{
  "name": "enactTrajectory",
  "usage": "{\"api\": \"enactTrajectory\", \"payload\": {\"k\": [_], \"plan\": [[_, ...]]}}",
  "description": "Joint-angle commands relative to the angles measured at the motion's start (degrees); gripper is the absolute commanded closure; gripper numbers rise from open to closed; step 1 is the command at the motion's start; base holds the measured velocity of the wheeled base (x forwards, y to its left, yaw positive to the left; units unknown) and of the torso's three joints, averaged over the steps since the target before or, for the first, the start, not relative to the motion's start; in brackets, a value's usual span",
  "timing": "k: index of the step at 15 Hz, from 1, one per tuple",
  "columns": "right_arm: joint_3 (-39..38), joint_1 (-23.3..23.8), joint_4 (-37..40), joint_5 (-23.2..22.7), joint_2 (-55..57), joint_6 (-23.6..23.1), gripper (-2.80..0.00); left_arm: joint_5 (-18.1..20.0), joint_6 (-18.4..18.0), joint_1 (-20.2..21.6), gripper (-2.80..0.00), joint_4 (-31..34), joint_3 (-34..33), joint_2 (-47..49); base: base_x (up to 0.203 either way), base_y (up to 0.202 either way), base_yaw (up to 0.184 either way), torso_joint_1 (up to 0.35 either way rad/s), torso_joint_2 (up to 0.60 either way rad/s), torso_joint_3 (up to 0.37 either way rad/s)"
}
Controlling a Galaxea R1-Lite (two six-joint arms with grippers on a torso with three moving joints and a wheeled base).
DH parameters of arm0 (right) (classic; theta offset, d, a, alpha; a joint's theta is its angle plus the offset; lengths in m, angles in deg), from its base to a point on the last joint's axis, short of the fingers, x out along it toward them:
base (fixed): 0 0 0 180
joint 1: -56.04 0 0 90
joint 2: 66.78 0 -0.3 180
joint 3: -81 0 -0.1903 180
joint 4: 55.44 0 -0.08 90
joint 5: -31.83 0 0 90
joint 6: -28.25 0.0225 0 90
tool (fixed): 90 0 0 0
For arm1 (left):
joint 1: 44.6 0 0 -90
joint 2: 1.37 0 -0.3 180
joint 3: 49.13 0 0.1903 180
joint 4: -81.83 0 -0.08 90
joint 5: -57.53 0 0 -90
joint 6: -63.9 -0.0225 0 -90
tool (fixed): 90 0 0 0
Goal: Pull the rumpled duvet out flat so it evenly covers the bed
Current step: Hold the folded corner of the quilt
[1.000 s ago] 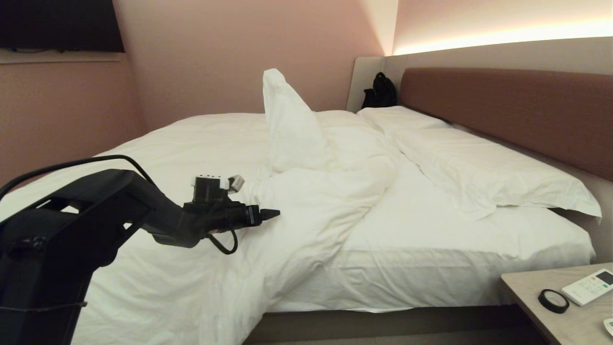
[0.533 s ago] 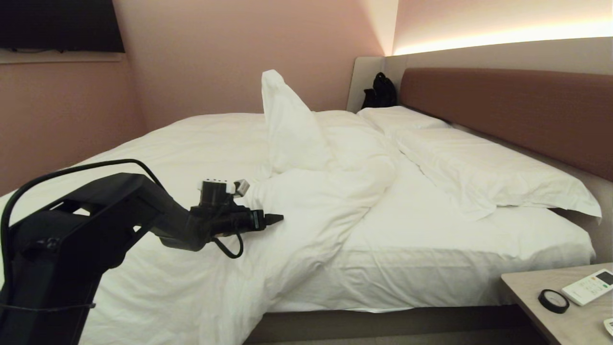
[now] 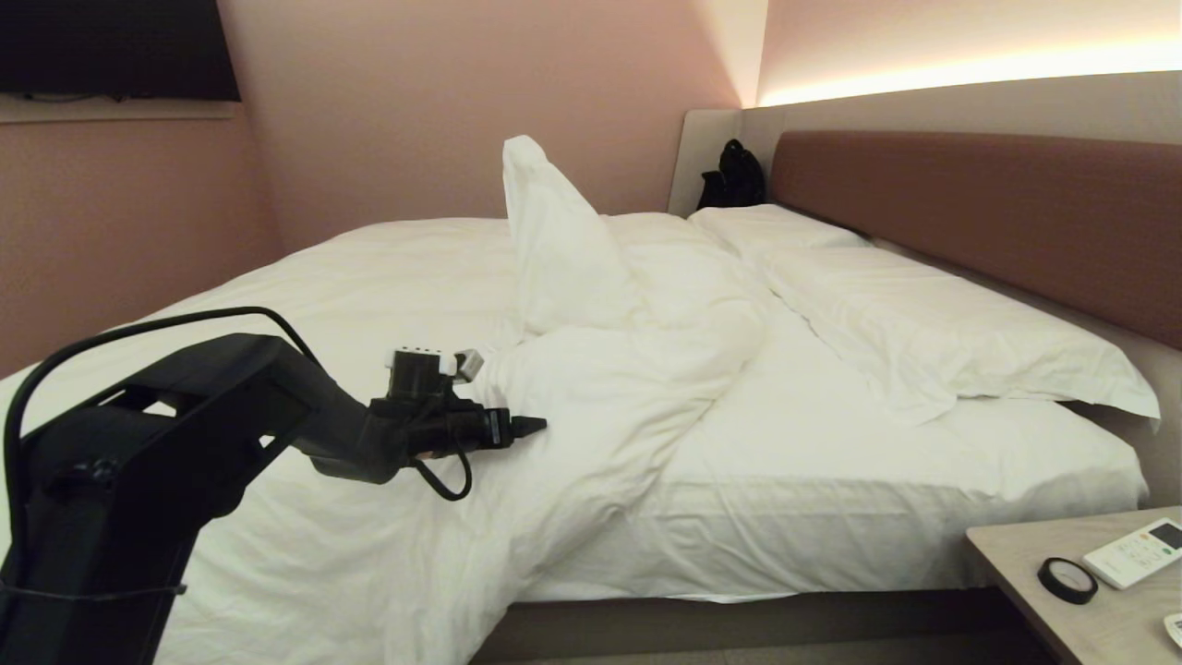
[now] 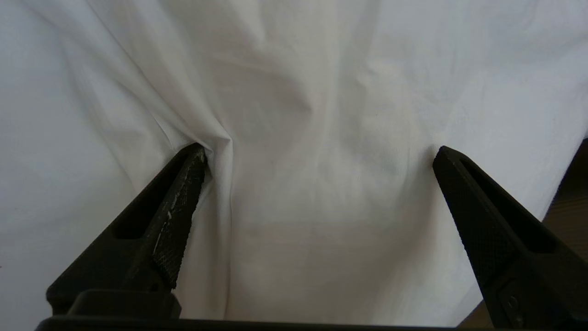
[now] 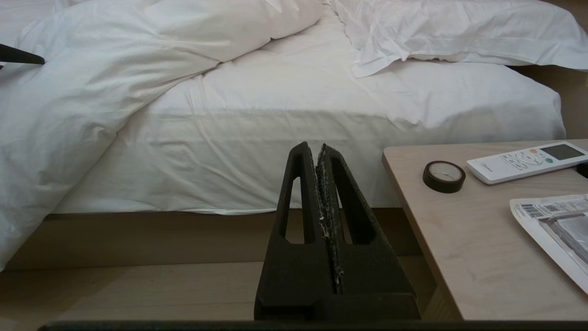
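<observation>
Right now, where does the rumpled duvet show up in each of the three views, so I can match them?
Head view: the duvet fills the left and middle, one corner standing up in a peak, its near edge hanging over the bed's side.
Left wrist view: the duvet fills nearly the whole picture, between the open left gripper fingers.
Right wrist view: the duvet lies upper left, draping toward the floor.
Shared landmark: the duvet's hanging edge beside the bare mattress sheet.
</observation>
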Motion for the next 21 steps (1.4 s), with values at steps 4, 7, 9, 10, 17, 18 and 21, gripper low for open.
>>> {"api": "enactTrajectory", "payload": {"k": [4, 7, 9, 10, 17, 18, 21], "plan": [[0.0, 0.0, 0.0, 0.0, 0.1, -0.1, 0.00, -2.8, -2.6, -0.1, -2.80, -0.2, -0.1, 1.1, 0.000, 0.000, 0.000, 0.000, 0.00, 0.000], [0.0, 0.0, 0.0, 0.0, 0.1, 0.0, 0.00, -2.8, -2.9, -0.2, -2.80, -1.0, -0.5, 1.0, 0.000, 0.000, 0.000, 0.000, 0.00, 0.000], [0.0, 0.0, 0.0, 0.0, 0.1, -0.1, 0.00, -2.8, -2.9, -0.4, -2.80, -0.9, -0.5, 0.7, 0.000, 0.000, 0.000, 0.000, 0.00, 0.000], [0.0, 0.0, 0.0, 0.0, 0.1, -0.1, 0.00, -2.8, -2.8, -0.9, -2.80, -1.1, -0.8, 0.2, 0.000, 0.000, 0.000, 0.000, 0.00, 0.000], [0.0, 0.0, 0.0, 0.0, 0.1, -0.1, 0.00, -2.8, -2.8, -1.4, 0.00, -1.2, -1.2, 0.2, 0.000, 0.000, 0.000, 0.000, 0.00, 0.000], [0.0, 0.0, 0.0, 0.0, 0.1, 0.0, 0.00, -2.8, -2.8, -1.4, 0.00, -1.2, -1.2, 0.2, 0.000, 0.000, 0.000, 0.000, 0.00, 0.000], [0.0, 0.0, 0.0, 0.0, 0.1, -0.1, 0.00, -2.8, -2.7, -1.4, 0.00, -1.2, -1.4, 0.2, 0.000, 0.000, 0.000, 0.000, 0.00, 0.000]]}}
